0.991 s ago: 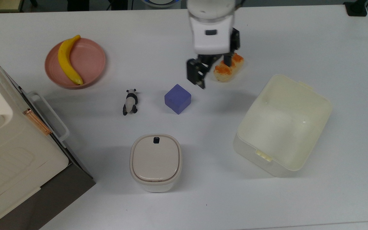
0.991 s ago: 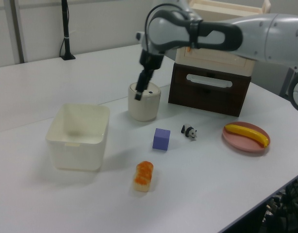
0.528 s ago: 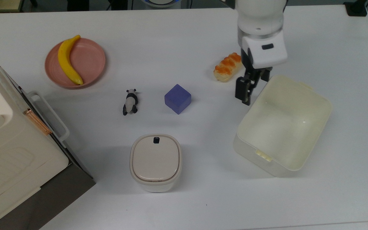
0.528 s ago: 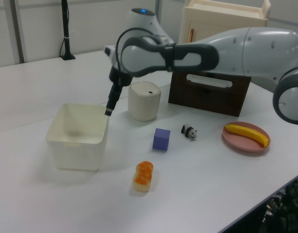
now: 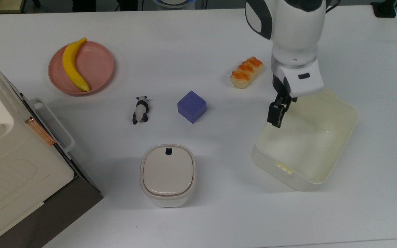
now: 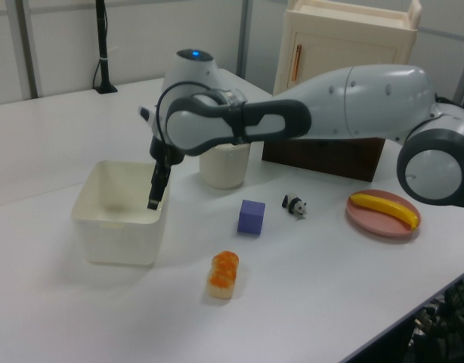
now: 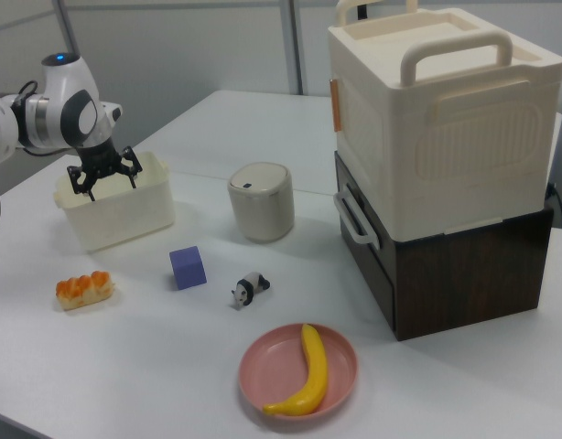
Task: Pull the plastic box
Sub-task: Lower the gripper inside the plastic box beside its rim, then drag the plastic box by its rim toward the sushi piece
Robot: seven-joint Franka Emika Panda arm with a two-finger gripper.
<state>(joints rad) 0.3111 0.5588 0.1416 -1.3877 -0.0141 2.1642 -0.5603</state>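
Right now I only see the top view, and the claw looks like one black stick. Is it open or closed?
Observer: Open. In the right view the gripper has two fingers spread apart.
Operator: Is it inside the tub, or beside it?
Observer: Inside. In the left view it hangs within the opening of the plastic box, close to the wall on the left view's right. I cannot tell if it touches.

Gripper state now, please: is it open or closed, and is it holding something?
Gripper: open, holding nothing, fingers spread in the opening of the plastic box.
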